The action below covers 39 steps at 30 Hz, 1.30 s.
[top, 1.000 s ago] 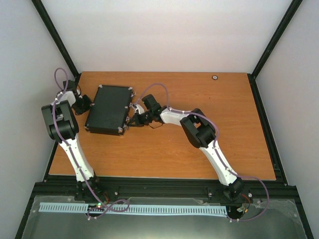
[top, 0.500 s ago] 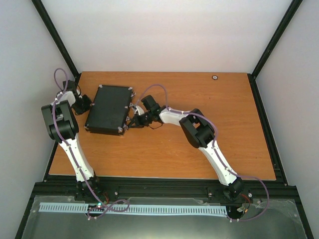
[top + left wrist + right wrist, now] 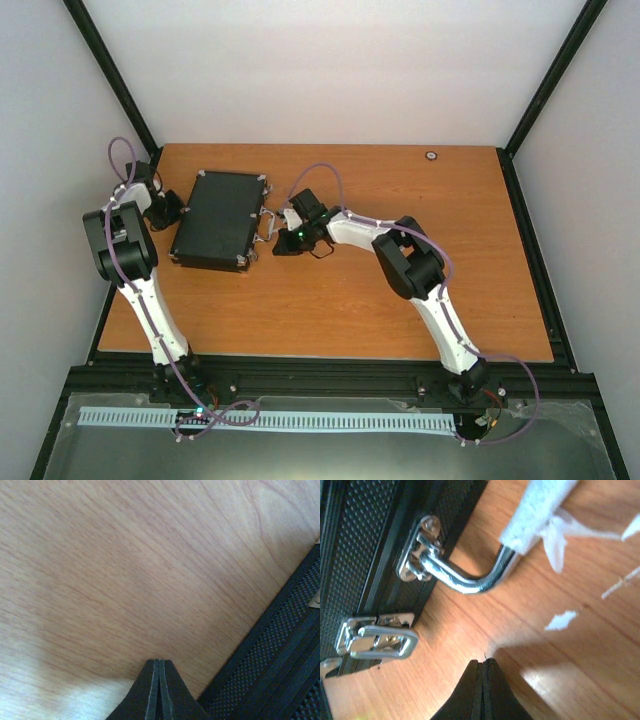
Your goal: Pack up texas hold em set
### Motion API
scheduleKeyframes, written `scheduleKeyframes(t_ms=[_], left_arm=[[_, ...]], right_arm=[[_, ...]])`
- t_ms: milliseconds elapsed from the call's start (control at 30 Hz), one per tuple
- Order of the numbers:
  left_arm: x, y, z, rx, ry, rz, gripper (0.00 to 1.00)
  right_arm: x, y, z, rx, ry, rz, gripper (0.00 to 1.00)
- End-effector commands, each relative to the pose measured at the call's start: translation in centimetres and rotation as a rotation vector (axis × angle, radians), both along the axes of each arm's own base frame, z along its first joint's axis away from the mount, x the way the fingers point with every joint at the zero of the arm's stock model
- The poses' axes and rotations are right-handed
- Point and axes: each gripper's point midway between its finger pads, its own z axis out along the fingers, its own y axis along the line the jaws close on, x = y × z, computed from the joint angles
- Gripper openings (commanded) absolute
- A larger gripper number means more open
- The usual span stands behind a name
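Note:
The texas hold em set shows as a flat black case (image 3: 218, 220), lid down, lying at the back left of the wooden table. Its textured side (image 3: 355, 545) carries a silver handle (image 3: 470, 582) with a white wrap and a silver latch (image 3: 377, 640). My right gripper (image 3: 274, 241) is shut and empty, low over the table just off the handle side; its tip (image 3: 484, 662) stands apart from the latch. My left gripper (image 3: 172, 211) is shut and empty beside the case's left edge (image 3: 280, 670), its tip (image 3: 159, 662) over bare wood.
A small round disc (image 3: 431, 155) lies near the table's back edge, right of centre. White scraps (image 3: 561, 621) lie on the wood by the handle. Black frame posts stand at both back corners.
My right arm has drawn back to the right, taking its shut gripper a little away from the case's handle side. The left arm and the case have not moved.

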Motion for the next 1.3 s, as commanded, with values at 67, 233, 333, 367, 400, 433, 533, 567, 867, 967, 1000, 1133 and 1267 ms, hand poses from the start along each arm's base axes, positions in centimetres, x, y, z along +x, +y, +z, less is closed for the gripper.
scheduleKeyframes(t_ms=[67,233,333,367,400,433,533,567,867,967,1000,1133,1267], left_arm=[[-2.2,-2.0,-3.8,-0.078,0.13,-0.012,0.01],[-2.3,-2.0,-3.8,-0.079,0.132,-0.012,0.01],[-2.2,-2.0,-3.8,-0.078,0.13,-0.012,0.01],[-2.3,-2.0,-3.8,-0.078,0.131,-0.013,0.01],[-2.2,-2.0,-3.8,-0.078,0.13,-0.012,0.01],[-2.2,-2.0,-3.8,-0.078,0.13,-0.013,0.01],[-2.2,-2.0,-3.8,-0.079,0.13,-0.012,0.01],[-2.2,-2.0,-3.8,-0.079,0.13,-0.012,0.01],[-2.3,-2.0,-3.8,-0.08,0.134,-0.012,0.01],[-2.3,-2.0,-3.8,-0.08,0.135,-0.012,0.01],[-2.2,-2.0,-3.8,-0.079,0.133,-0.011,0.01],[-2.3,-2.0,-3.8,-0.079,0.136,-0.009,0.01],[-2.2,-2.0,-3.8,-0.079,0.136,-0.007,0.01]], right_arm=[[-3.4,0.3,0.2,0.12,0.081,0.118,0.03],[-3.6,1.8,1.6,0.226,0.077,0.153,0.03],[-3.4,2.5,2.2,0.264,0.071,0.164,0.03],[-3.3,2.6,2.5,0.274,0.067,0.169,0.03],[-3.3,2.8,2.5,0.279,0.067,0.172,0.03],[-3.2,2.9,2.6,0.285,0.065,0.172,0.03],[-2.8,3.4,2.3,0.288,0.076,0.168,0.03],[-2.8,3.6,2.1,0.287,0.082,0.171,0.03],[-3.0,4.7,1.1,0.272,0.108,0.187,0.03],[-2.7,4.9,0.8,0.271,0.113,0.181,0.03],[-2.7,5.1,0.7,0.274,0.118,0.183,0.03],[-2.7,5.6,0.4,0.274,0.127,0.189,0.03],[-3.3,6.0,-0.3,0.263,0.14,0.198,0.03]])
